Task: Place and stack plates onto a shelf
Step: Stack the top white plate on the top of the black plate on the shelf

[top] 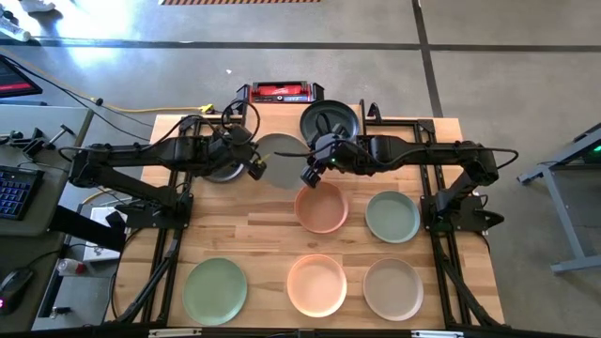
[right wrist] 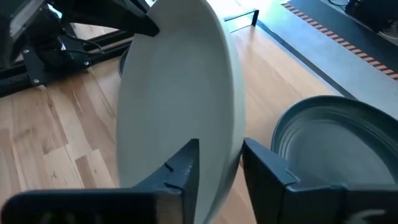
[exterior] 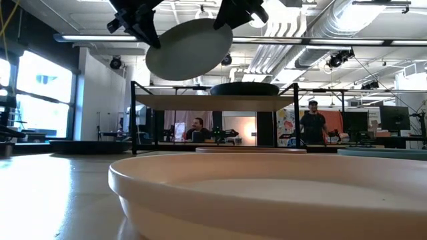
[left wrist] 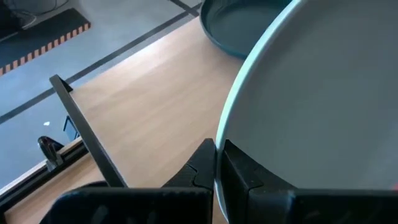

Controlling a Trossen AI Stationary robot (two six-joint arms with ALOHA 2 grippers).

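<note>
Wooden table fills the frame centre, both arms meeting near its upper middle.
Left tool pinches the cream-white plate's rim above the shelf; right tool straddles the opposite rim, seemingly not clamped. Black plate rests on the shelf.

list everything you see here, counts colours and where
cream-white plate: 1, held in the air over the shelf
black plates: 2, one on the shelf, one beside it under the left arm
peach plates: 2, centre, front middle
green plates: 2, right, front left
beige plate: 1, front right
shelf: 1, wood top, black legs, far middle
red-and-black device: 1, behind the shelf
people: 2, background
left gripper: pinching the cream-white plate
right gripper: at its opposite rim
</note>
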